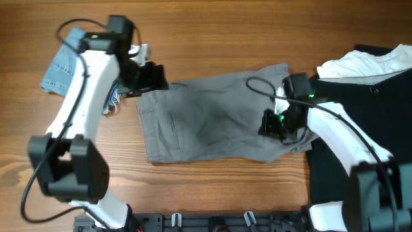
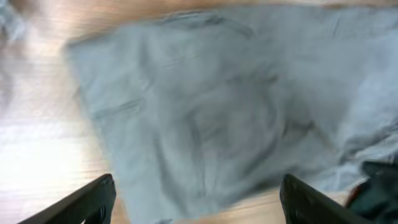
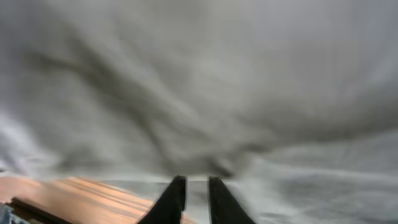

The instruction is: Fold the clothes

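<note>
Your grey shorts (image 1: 212,116) lie spread out on the worktop (image 1: 212,26), waistband end toward the denim shorts (image 1: 61,67). Your left pincer (image 1: 153,77) hovers wide open over the grey shorts' waistband corner. Your right pincer (image 1: 273,122) is closed to a narrow gap, hovering empty over the grey shorts' leg end, beside the black garment (image 1: 360,109).

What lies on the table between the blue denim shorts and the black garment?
The grey shorts, spread flat, fill most of that stretch between the denim shorts and the black garment; the overhead view shows it.
</note>
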Action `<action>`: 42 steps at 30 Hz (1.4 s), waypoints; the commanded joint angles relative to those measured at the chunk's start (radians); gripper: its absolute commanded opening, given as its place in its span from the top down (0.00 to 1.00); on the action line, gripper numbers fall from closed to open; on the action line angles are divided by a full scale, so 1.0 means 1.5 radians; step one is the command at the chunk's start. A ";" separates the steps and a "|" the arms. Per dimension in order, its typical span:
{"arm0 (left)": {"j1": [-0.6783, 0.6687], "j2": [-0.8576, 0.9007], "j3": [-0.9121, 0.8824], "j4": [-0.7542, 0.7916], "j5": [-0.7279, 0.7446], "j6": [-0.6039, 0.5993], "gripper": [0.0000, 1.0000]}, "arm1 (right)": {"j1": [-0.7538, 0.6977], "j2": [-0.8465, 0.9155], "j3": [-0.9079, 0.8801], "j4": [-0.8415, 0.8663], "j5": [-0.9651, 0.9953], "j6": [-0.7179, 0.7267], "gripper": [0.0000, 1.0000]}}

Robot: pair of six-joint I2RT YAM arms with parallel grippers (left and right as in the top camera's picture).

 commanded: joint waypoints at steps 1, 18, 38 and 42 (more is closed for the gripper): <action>0.066 -0.003 -0.022 -0.031 0.005 0.001 0.14 | 0.002 -0.052 0.028 0.017 -0.018 -0.041 0.80; 0.037 0.017 -0.572 0.526 0.131 -0.022 0.34 | 0.044 0.128 -0.007 0.089 -0.018 -0.005 0.79; -0.071 -0.052 0.044 -0.075 -0.083 -0.113 0.96 | 0.042 -0.049 0.087 0.000 0.063 -0.019 0.76; -0.225 0.006 0.044 -0.048 -0.088 -0.175 0.96 | 0.042 -0.049 0.087 -0.002 0.080 -0.005 0.75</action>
